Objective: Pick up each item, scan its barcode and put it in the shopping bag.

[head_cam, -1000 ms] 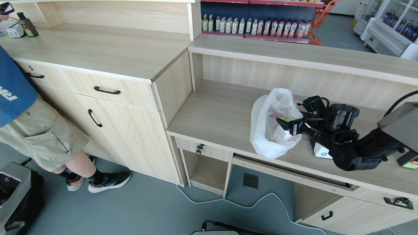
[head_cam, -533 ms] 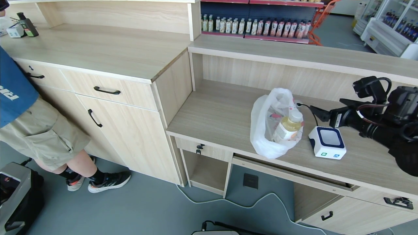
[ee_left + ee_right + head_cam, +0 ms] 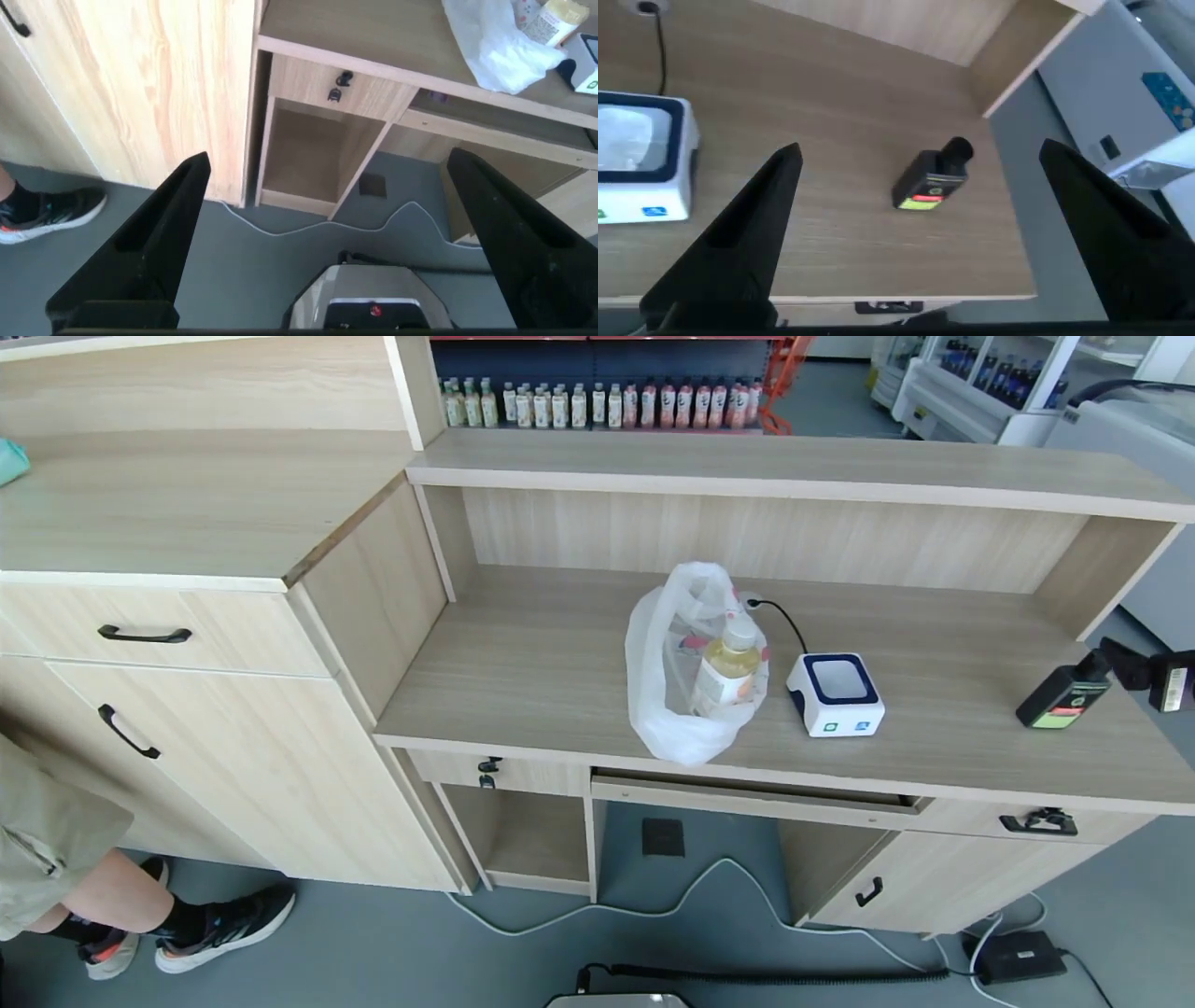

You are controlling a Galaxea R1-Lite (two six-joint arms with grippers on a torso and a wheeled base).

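White plastic shopping bag point(image 3: 658, 663) upright near the middle of the light-wood surface point(image 3: 934, 644), mouth open. Inside it, a drink bottle point(image 3: 726, 669) of pale yellow liquid, standing with its white cap up. Something pink deeper in the bag, too hidden to name.

Just beside the bag, toward the robot's right, a white barcode scanner point(image 3: 834, 693) with a dark-rimmed window, its black cable point(image 3: 780, 616) trailing back behind the bag. Well apart at the surface's right end, a black handheld device point(image 3: 1062, 695) with a green-and-red label, standing upright.

Above that end, right gripper point(image 3: 922, 152) with jaws wide apart and holding nothing, the handheld device seen between them from the wrist view.

In front of the cabinet point(image 3: 140, 84) and over the grey floor point(image 3: 262, 252), left gripper point(image 3: 329, 163) with jaws likewise wide apart and empty, the bag on the surface beyond.
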